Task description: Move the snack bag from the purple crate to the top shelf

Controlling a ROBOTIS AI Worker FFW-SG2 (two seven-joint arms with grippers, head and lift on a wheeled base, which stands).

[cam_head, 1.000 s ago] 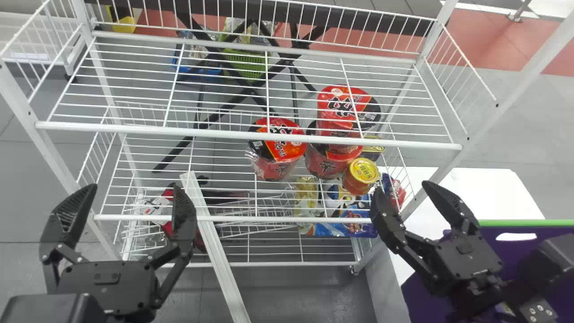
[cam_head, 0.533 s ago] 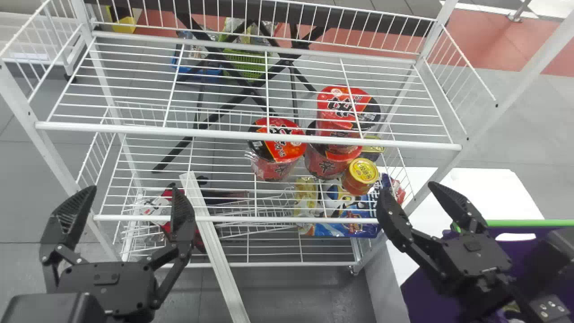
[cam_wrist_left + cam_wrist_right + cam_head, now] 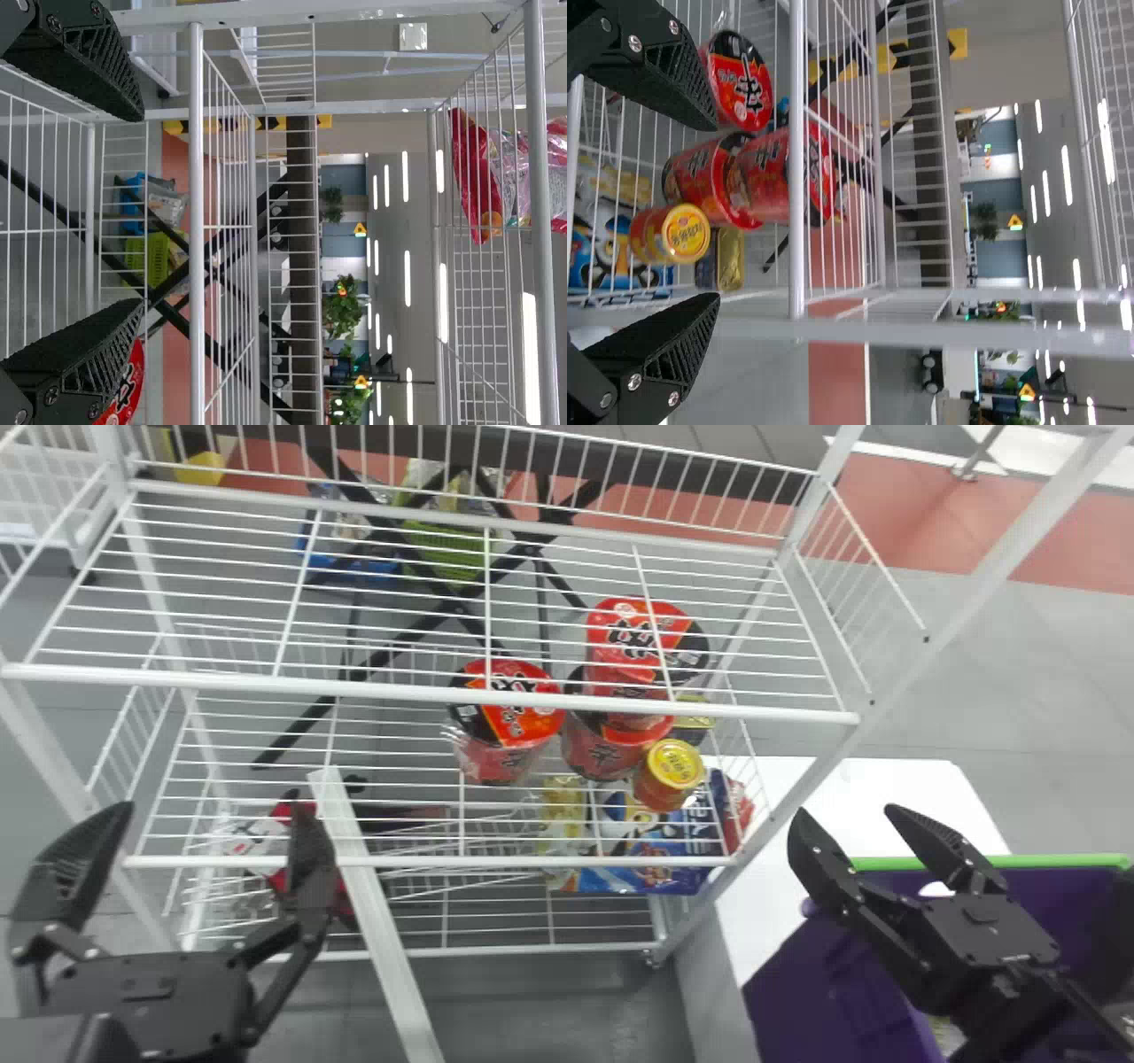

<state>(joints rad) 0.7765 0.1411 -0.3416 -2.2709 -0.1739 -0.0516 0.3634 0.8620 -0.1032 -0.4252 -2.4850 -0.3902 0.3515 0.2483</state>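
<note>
The biggest thing here is the white wire rack, and a white table stands just off its right end. In front of that table, right of the rack, is the purple crate with its green rim. The right gripper is by that rim, just right of the rack's right front post; its jaws are spread wide with nothing between them. The left gripper is before the rack's left end, jaws wide as well and empty. A pale bar slants down before the rack, just right of the left gripper.

As for the snack bag — a sliver of some packet shows inside the crate, too little of it to tell whether that is the one. A red packet lies on a high level of the rack, beside a clear wrapped one.

Toward the rack's right half, below its upper wire level, are three red noodle cups, two of them stacked. A blue pouch lies lower in the rack, with a yellow packet beside it. Smallest come a yellow-lidded jar and a tin, near the rack's right end by the stacked cups.
</note>
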